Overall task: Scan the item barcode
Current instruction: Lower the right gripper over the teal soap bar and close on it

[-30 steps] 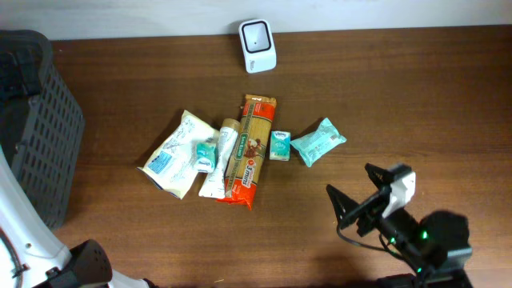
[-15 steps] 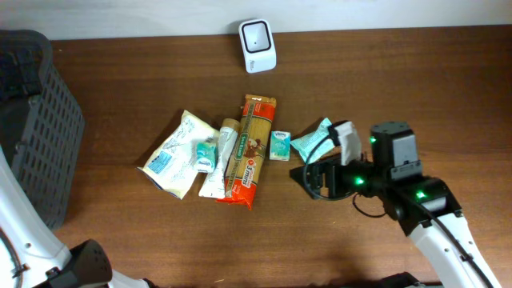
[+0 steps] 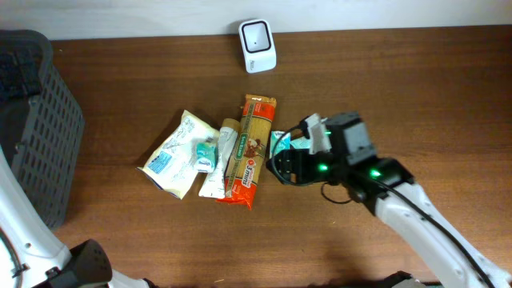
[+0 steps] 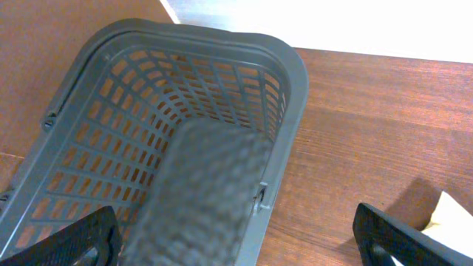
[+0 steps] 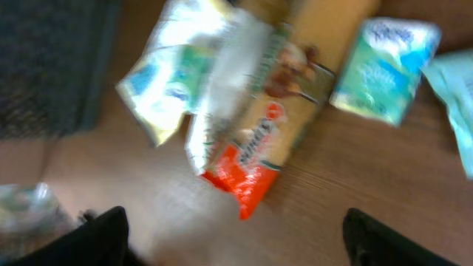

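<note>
Several grocery items lie in a cluster mid-table: a long pasta pack [image 3: 250, 148] [image 5: 288, 103] with a red end, a white tube [image 3: 218, 160], a white pouch [image 3: 172, 154] [image 5: 162, 81] and a small teal tissue pack [image 3: 280, 141] [image 5: 384, 59]. The white barcode scanner [image 3: 258, 46] stands at the table's far edge. My right gripper [image 3: 277, 166] [image 5: 244, 240] hovers open just right of the pasta pack's red end, holding nothing. My left gripper [image 4: 236, 247] is open over the basket's rim, empty.
A dark grey mesh basket [image 3: 40, 120] [image 4: 185, 96] sits at the table's left side. A teal packet [image 5: 454, 89] lies right of the tissue pack, mostly under my right arm [image 3: 376, 180] in the overhead view.
My right arm has swung from the table's lower right up and left to the item cluster. The items and the left arm have not moved.
</note>
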### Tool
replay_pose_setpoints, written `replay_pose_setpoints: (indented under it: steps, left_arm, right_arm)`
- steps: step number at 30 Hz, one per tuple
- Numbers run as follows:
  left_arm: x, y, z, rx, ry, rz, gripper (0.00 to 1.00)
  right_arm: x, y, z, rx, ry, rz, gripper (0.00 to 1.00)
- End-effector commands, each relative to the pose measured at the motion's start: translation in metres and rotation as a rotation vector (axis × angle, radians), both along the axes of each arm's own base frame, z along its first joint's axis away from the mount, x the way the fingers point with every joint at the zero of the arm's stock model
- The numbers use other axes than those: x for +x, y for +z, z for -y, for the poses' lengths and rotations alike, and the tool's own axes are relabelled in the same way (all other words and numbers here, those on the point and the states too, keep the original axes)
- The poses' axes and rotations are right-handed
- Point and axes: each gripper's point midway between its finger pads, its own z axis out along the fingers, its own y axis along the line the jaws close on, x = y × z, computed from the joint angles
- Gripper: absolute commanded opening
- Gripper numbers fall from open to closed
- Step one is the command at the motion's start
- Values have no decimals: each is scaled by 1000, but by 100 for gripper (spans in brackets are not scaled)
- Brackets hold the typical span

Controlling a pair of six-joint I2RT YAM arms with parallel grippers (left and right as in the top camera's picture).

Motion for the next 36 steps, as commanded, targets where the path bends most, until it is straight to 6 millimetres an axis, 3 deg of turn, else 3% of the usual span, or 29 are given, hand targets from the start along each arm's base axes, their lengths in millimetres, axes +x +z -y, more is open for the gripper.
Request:
replay_pose_setpoints:
  steps: [1, 2, 5, 6, 7, 11, 14, 16, 18, 19, 21, 25, 28, 30, 36]
  left_arm:
    - [0, 0, -2, -11, 12, 7, 99]
    - [0, 0, -2, -11, 13, 7, 99]
    - [0, 0, -2, -11, 12, 7, 99]
    - [0, 0, -2, -11, 12, 7, 99]
    - [0, 0, -2, -11, 12, 7, 99]
    - [0, 0, -2, -11, 12, 7, 99]
    - [0, 0, -2, -11, 12, 7, 99]
    - [0, 0, -2, -11, 12, 7, 99]
    - [0, 0, -2, -11, 12, 7, 99]
    - [0, 0, -2, -11, 13, 7, 99]
    - [0, 0, -2, -11, 12, 7, 99]
    - [0, 0, -2, -11, 12, 7, 99]
    - [0, 0, -2, -11, 13, 7, 99]
    - [0, 0, -2, -11, 13, 7, 99]
    - [0, 0, -2, -11, 12, 7, 99]
  right_arm:
    - [13, -25, -6, -67, -157, -71, 88]
    - [17, -26, -15, -39, -144, -66, 93]
    - [27, -17, -19, -9, -145, -18, 93]
    - [29, -16, -20, -3, -146, -8, 92]
    - [31, -16, -19, -8, -167, -6, 85]
    - [41, -49, 8, -99, -406, -113, 76]
    - [49, -71, 12, -134, -457, -137, 76]
    - [67, -73, 11, -123, -486, -83, 75]
    - [85, -62, 14, -96, -522, -7, 75]
    - [104, -48, 13, -67, -515, 93, 75]
    - [119, -42, 12, -41, -531, 150, 74]
    - [154, -55, 9, -16, -491, 116, 70]
    - [176, -64, 8, -123, -443, 41, 70]
    - [180, -66, 9, -160, -443, 27, 70]
    - [165, -101, 25, -271, -463, -62, 70]
